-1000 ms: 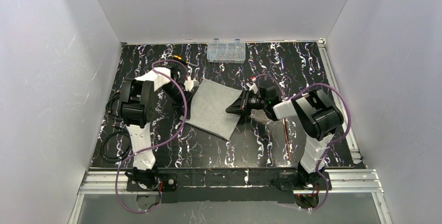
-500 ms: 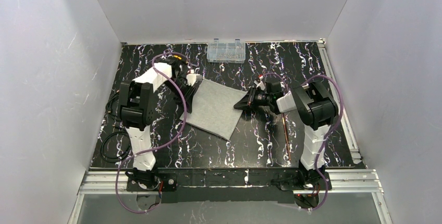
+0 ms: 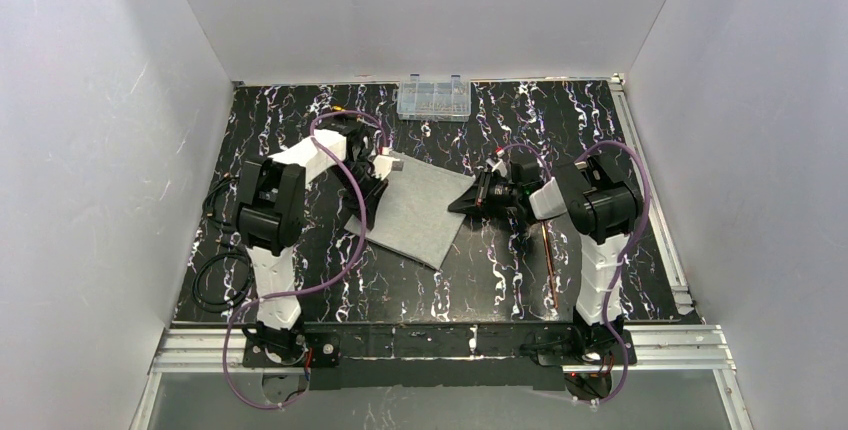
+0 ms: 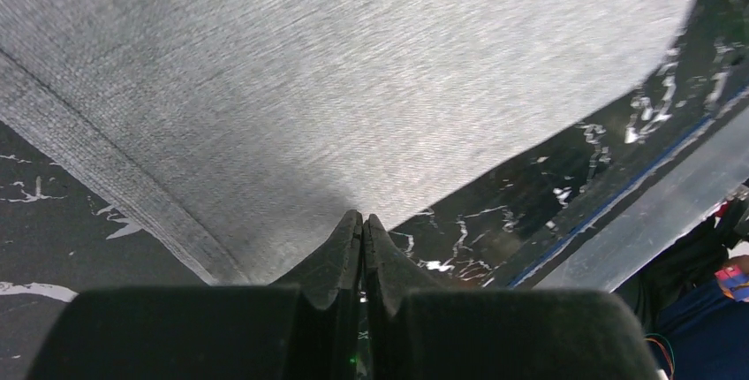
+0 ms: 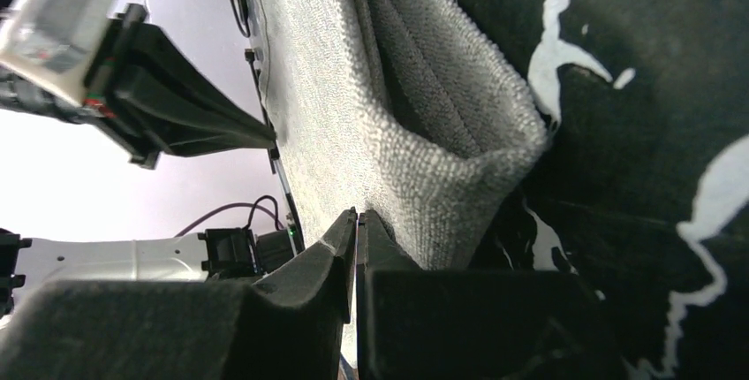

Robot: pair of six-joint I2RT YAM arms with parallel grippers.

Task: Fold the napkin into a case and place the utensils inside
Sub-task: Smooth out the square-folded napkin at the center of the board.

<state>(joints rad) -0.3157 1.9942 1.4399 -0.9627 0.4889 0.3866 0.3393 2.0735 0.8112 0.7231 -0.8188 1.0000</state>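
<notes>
Top external: napkin (image 3: 415, 208) lies flat mid-table, set cornerwise to me, between my two arms. Left gripper (image 3: 383, 165) sits at its near-left corner and right gripper (image 3: 468, 197) at its right corner, so the cloth lies inward from both. Utensils (image 3: 546, 250) lie on the bare table just beside my right arm, long axis running near-to-far and well apart from the left arm. The right arm is nearer them for loading.

Left wrist: fingers pressed together, tips at the cloth's edge. I cannot tell whether the hem is caught. The napkin spreads away ahead of the tips.

Right wrist: fingers closed, pinching the napkin corner, with cloth ruckled into a raised fold at the tips.

Judgement: no case yet. The fold should carry a held corner inward across the cloth.
</notes>
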